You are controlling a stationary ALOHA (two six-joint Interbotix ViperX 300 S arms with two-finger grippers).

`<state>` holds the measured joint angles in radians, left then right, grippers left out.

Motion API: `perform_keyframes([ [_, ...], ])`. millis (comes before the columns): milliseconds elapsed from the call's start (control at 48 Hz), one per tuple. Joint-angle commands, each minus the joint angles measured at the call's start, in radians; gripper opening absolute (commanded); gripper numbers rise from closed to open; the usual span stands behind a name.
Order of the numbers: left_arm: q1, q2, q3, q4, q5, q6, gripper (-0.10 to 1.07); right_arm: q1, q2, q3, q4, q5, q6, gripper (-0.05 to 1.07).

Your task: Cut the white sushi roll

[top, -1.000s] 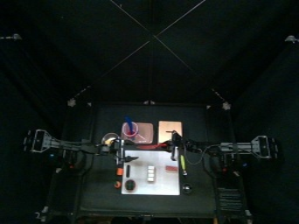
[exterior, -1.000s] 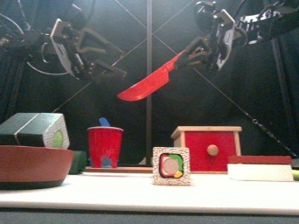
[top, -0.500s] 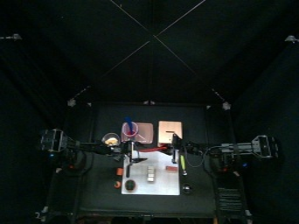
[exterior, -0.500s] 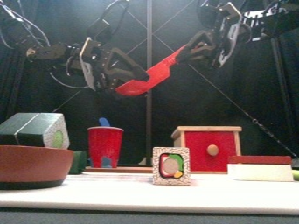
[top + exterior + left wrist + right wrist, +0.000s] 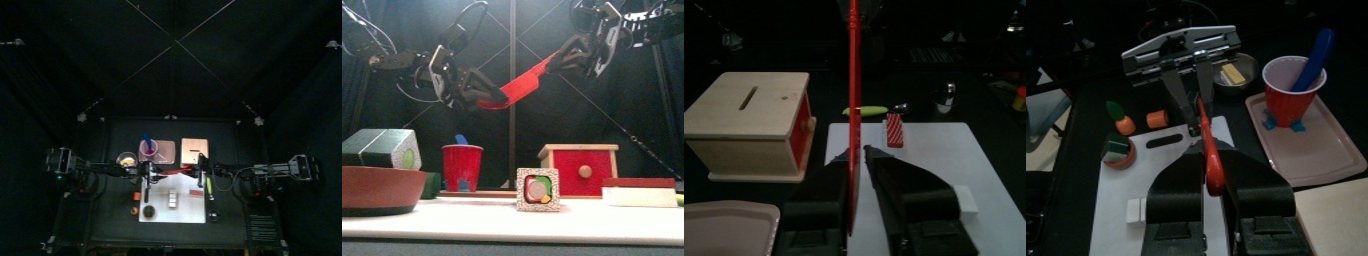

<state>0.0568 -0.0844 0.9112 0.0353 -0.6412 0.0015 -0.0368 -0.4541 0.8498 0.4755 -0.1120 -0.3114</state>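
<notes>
High over the table my right gripper (image 5: 1213, 170) (image 5: 580, 55) is shut on the handle of a red knife (image 5: 1211, 150) (image 5: 523, 82), which slants down toward the left. My left gripper (image 5: 858, 158) (image 5: 480, 92) is at the blade's far end. Its jaws are open, with the blade (image 5: 852, 90) edge-on between them. Below lies the white board (image 5: 931, 150) (image 5: 181, 200). On it a small pale piece, the white sushi roll (image 5: 1137, 210) (image 5: 965, 200), lies apart from both grippers.
A red cup (image 5: 1293, 85) (image 5: 462, 165) with a blue stick stands on a pink tray at the back. A wooden box with a red front (image 5: 751, 120) (image 5: 580, 170) is beside it. A filled roll piece (image 5: 539, 190), a bowl (image 5: 376, 188) and a toy carrot (image 5: 1117, 118) are near the front.
My left arm has swung in to the knife's blade and its jaws have narrowed around it. The knife slants about as before, still held by the right gripper.
</notes>
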Motion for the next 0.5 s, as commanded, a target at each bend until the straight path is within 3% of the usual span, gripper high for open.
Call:
perform_keyframes([
  [0, 0.003, -0.005, -0.009, 0.002, -0.005, 0.003, 0.48, 0.006, -0.021, -0.006, 0.006, -0.011, 0.002, 0.38],
  [229, -0.002, -0.005, -0.008, 0.002, 0.043, 0.002, 0.26, 0.041, -0.011, 0.028, 0.06, -0.014, 0.002, 0.38],
  [479, -0.009, -0.009, -0.005, 0.0, 0.227, -0.002, 0.23, 0.106, 0.048, 0.104, 0.21, -0.006, 0.003, 0.38],
])
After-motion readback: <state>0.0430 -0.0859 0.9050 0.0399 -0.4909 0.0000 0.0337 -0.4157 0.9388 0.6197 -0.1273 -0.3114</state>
